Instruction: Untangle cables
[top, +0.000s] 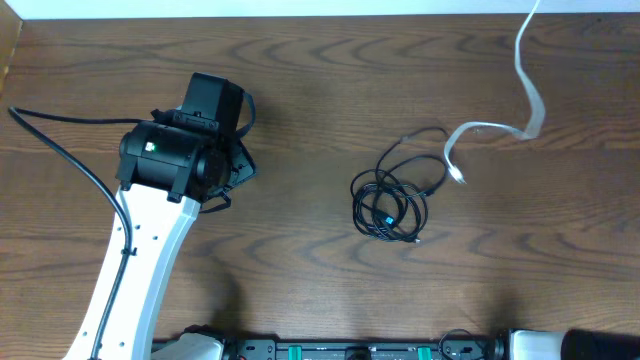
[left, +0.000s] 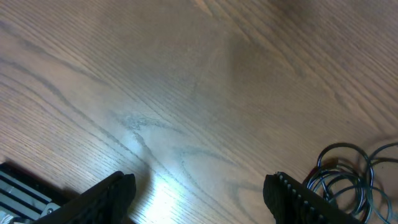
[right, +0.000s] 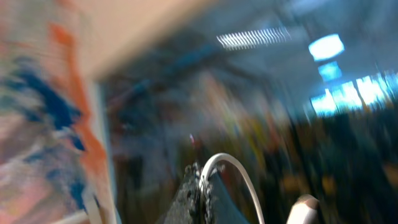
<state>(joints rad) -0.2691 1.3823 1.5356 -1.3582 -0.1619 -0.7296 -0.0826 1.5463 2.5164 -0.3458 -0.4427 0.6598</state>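
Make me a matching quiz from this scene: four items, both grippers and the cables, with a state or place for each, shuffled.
1. left gripper
2. right gripper
3. black cables
4. white cable

a. tangled in a coil
b. shut, pinching a cable
c. open, empty
d. trails off the overhead view's top right

Pairs: 1c, 2b, 3a, 4d

A white cable (top: 485, 126) and black cables (top: 388, 222) on a brown wood-grained table (top: 300, 100)
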